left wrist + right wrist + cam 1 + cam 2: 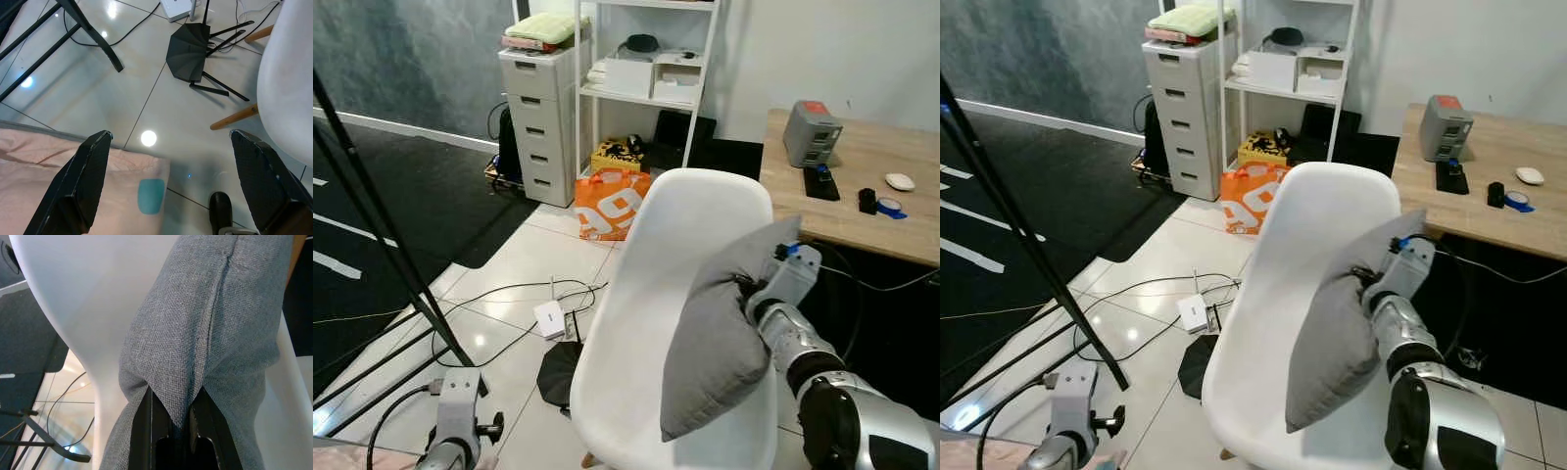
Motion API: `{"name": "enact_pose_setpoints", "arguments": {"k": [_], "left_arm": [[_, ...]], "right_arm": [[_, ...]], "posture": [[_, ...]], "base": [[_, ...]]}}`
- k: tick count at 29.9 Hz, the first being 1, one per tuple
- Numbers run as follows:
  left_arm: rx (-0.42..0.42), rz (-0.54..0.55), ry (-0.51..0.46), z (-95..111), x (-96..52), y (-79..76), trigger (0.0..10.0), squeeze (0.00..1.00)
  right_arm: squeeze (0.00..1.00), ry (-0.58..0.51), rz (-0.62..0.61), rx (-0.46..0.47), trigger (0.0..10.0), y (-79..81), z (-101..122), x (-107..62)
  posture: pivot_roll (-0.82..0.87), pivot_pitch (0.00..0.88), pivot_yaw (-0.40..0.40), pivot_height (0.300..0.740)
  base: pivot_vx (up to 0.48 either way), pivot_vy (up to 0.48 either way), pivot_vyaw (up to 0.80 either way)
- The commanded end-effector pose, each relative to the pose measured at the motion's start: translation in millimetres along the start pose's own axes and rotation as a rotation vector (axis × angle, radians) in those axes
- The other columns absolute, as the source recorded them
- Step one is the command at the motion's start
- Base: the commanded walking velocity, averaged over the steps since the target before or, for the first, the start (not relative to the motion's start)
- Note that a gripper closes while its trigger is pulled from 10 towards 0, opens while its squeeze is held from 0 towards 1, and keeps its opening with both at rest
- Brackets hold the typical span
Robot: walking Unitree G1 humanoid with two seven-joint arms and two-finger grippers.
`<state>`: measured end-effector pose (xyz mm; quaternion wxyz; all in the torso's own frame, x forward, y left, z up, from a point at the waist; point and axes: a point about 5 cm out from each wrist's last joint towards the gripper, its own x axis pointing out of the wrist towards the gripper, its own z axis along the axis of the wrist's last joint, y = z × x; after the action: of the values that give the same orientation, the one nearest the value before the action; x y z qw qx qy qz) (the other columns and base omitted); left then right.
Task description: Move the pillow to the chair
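Eye views: the right gripper (749,290) is pinched on a fold of the grey pillow (720,333), which stands on edge in the white chair (651,323), leaning at its 3 o'clock side; a wooden desk (862,166) lies at 1 o'clock. Left wrist view: the left gripper (181,181) hangs with fingers (85,176) spread wide and empty over tiled floor (122,93), beside the chair. Right wrist view: both fingers (142,431) clamp pillow fabric between them, in front of the chair shell.
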<state>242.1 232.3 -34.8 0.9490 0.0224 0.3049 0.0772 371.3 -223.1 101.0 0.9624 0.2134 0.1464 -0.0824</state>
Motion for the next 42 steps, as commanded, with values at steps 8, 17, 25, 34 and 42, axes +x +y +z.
{"name": "enact_pose_setpoints", "arguments": {"k": [8,17,25,34,42], "left_arm": [[0.002,-0.005,0.037,-10.4,-3.0,-1.0,10.0,0.0],[0.004,-0.005,0.037,-11.0,-3.5,1.3,10.0,0.0],[0.012,-0.004,0.036,-11.0,-3.8,3.7,10.0,0.0],[0.019,-0.007,0.034,-11.2,-4.3,6.0,10.0,0.0],[0.025,-0.011,0.036,-12.4,-5.0,7.7,10.0,0.0]], "right_arm": [[0.0,-0.047,0.009,-0.035,10.0,8.9,17.6,2.8],[0.0,-0.04,0.005,-0.025,10.0,0.6,14.4,1.1],[0.0,-0.023,-0.026,-0.034,10.0,-5.4,4.5,-0.7],[0.0,-0.014,-0.11,-0.059,10.0,-17.3,-2.0,-3.5],[0.0,-0.04,-0.2,-0.112,10.0,-33.2,8.2,-6.2]], "posture": [[-0.14,0.06,-0.033,0.72],[-0.13,0.083,-0.026,0.69],[-0.12,0.096,-0.017,0.66],[-0.12,0.103,-0.007,0.63],[-0.11,0.107,-0.002,0.6]], "base": [[0.0,0.0,0.0],[0.0,0.0,0.0],[0.0,0.0,0.0],[0.0,0.0,0.0],[0.0,0.0,0.0]]}}
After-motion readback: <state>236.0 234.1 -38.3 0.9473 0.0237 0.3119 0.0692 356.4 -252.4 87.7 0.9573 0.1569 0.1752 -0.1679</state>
